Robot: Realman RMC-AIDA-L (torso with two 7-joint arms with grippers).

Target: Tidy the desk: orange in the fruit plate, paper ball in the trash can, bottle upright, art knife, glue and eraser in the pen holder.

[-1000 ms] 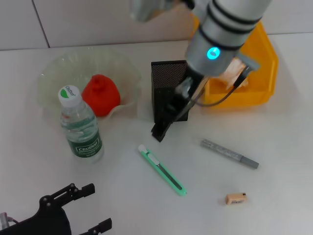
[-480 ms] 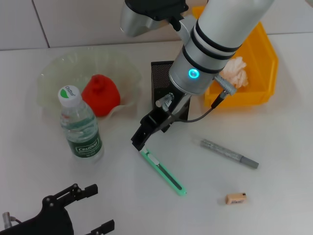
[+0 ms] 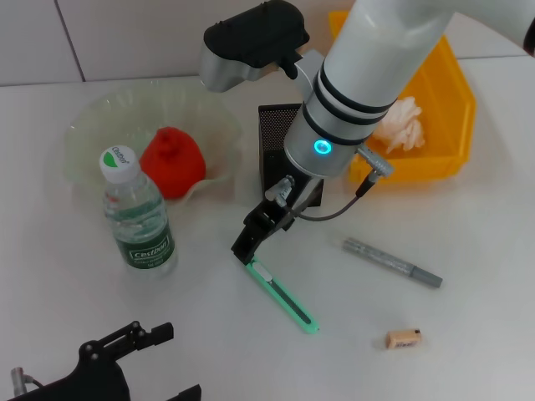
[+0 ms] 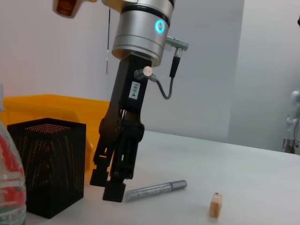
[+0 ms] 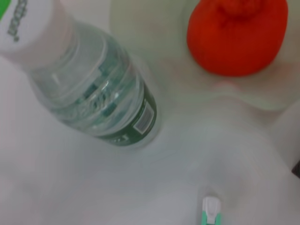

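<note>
White desk (image 3: 468, 334) bears art knife (image 3: 282, 294); right pincer (image 3: 247, 245) seemingly just above

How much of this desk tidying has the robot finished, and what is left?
Done: the orange sits in the fruit plate, the paper ball lies in the yellow trash can, and the bottle stands upright. In hand: the right gripper is down at one end of the green art knife. Left: knife, grey glue stick and eraser all lie outside the pen holder. The left gripper sits idle nearby.

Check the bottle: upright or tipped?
Upright: the bottle stands on its base on the table, cap on top, beside the fruit plate.
</note>
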